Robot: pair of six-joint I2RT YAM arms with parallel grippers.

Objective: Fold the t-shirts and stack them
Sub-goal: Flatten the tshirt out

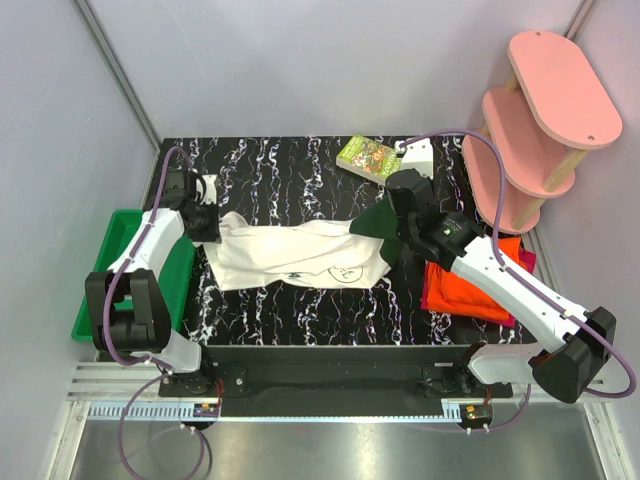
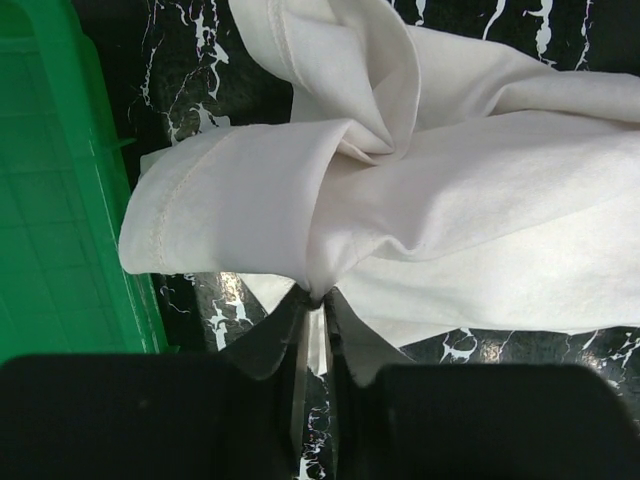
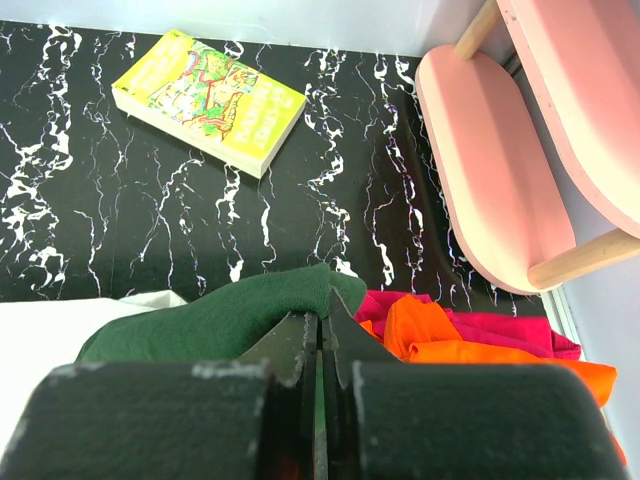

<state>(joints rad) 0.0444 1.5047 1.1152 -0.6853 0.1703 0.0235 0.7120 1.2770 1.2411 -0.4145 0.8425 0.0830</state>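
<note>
Two grippers hold the cream-white t-shirt by its two ends over the black marbled table.

The left gripper has its fingers pressed together on a bunched fold of white cloth, close to the green tray. The right gripper has its fingers closed on the dark green sleeve at the other end of the shirt. The shirt lies spread between them across the middle of the table, with the print facing up. The orange t-shirt lies on the magenta-red t-shirt at the right edge, just beside the right gripper. A small book lies at the far side, near the pink shelf.
</note>
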